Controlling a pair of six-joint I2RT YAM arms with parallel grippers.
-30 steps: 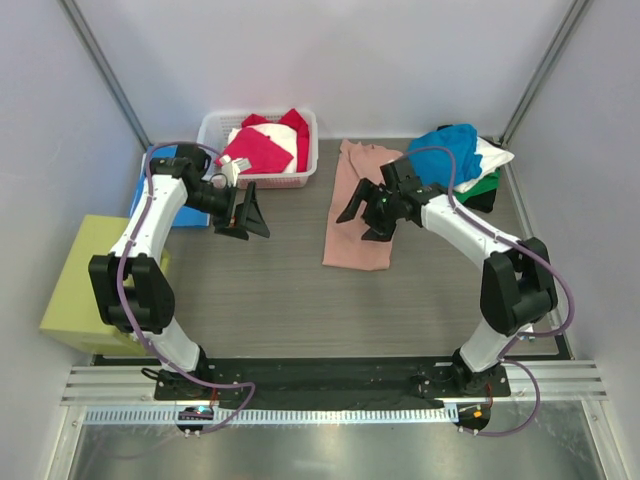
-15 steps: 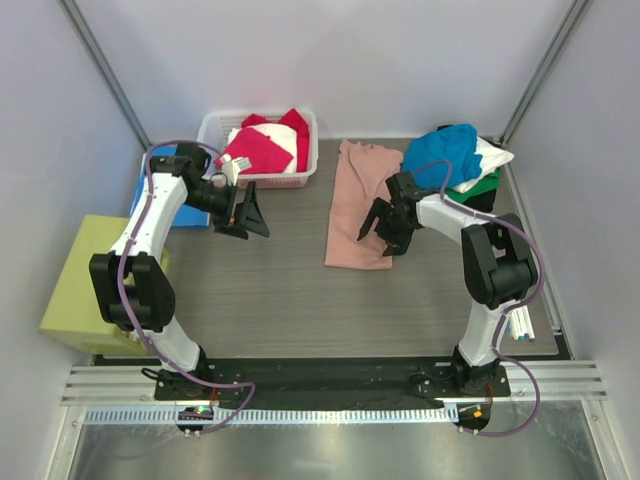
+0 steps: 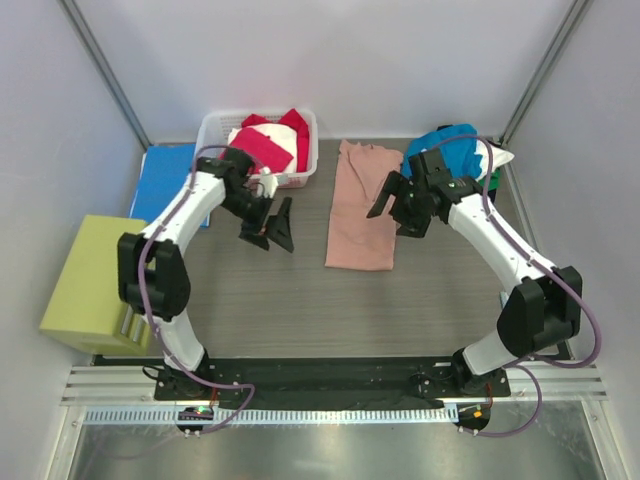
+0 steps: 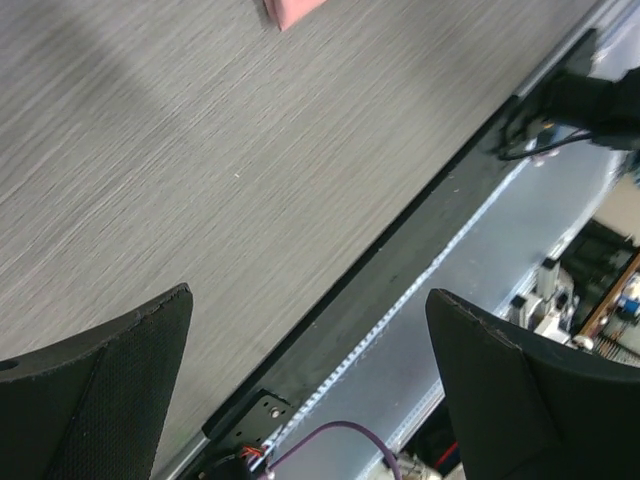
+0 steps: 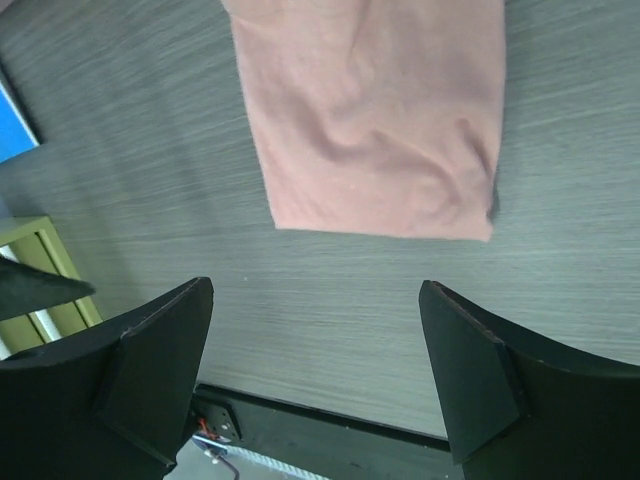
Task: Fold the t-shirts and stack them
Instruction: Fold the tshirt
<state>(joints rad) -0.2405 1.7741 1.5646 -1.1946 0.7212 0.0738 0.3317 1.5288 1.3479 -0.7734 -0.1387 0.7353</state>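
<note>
Pink t-shirt (image 5: 370, 120) lies flat — right pincer (image 5: 315, 292) spread above it.

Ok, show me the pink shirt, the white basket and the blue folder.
pink shirt (image 3: 358, 215), top view, middle of the cloth.
white basket (image 3: 300, 180), top view, front wall near its right corner.
blue folder (image 3: 165, 185), top view, bare middle of its cover.

The whole table (image 3: 270, 290) is seen from high above and behind the arm bases. From the left wrist, the tabletop is viewed closely and obliquely toward the black near-edge strip (image 4: 395, 260). From the right wrist, the dusty-pink t-shirt (image 5: 370, 120) is looked down on. Its near end is shared by all three views.
</note>
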